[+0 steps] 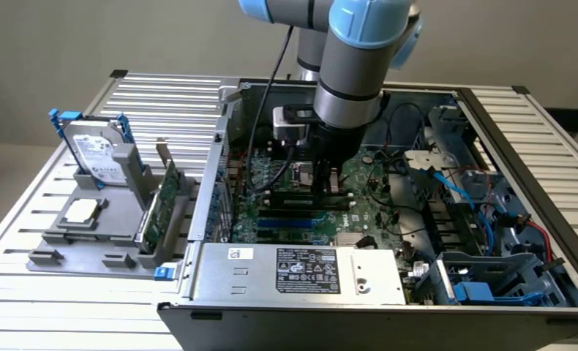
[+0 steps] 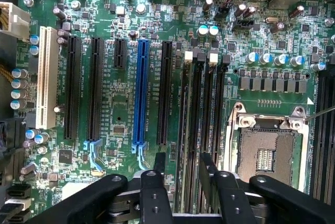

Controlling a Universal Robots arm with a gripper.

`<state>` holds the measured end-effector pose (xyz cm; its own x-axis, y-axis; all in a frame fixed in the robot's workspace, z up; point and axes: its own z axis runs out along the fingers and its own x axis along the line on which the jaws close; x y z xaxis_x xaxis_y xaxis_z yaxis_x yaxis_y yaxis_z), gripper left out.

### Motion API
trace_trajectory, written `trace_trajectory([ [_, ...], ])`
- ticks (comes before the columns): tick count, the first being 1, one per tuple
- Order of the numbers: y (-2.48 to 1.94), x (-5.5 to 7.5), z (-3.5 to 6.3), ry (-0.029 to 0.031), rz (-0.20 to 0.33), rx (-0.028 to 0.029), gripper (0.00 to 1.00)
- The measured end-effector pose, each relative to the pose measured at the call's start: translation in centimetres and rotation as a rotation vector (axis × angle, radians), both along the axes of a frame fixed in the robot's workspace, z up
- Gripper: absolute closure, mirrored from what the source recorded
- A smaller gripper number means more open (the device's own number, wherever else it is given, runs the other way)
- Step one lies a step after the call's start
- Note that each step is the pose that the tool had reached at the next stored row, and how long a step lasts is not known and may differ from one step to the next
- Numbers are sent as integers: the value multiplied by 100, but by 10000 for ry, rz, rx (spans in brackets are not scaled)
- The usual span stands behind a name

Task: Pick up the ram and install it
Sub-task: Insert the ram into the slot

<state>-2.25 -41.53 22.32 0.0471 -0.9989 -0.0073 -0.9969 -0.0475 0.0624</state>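
Black two-finger gripper (image 2: pixel 183 161) released, fingers spread, low over green motherboard (image 2: pixel 120 103). We note the long thin dark ram stick (image 2: pixel 189 130) edge-on between the fingers, apparently seated among black memory slots (image 2: pixel 217 119).

Open PC case (image 1: pixel 367 325), HDD (image 1: pixel 102 157), blue PCIe slot (image 2: pixel 140 93)

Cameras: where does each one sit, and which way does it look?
Exterior view: outside and above the open computer case, looking down into it; the arm and gripper show.
Wrist view: on the wrist, facing down at the motherboard; the gripper's black fingers show, spread apart.
Shared: the motherboard, its blue slot and the gripper.
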Motion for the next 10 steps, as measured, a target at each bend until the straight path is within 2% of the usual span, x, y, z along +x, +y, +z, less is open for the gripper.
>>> trace_trajectory([
  [8,-15,-5,167,121,0,24,60],
  [10,-25,-5,198,173,-9,47,69],
])
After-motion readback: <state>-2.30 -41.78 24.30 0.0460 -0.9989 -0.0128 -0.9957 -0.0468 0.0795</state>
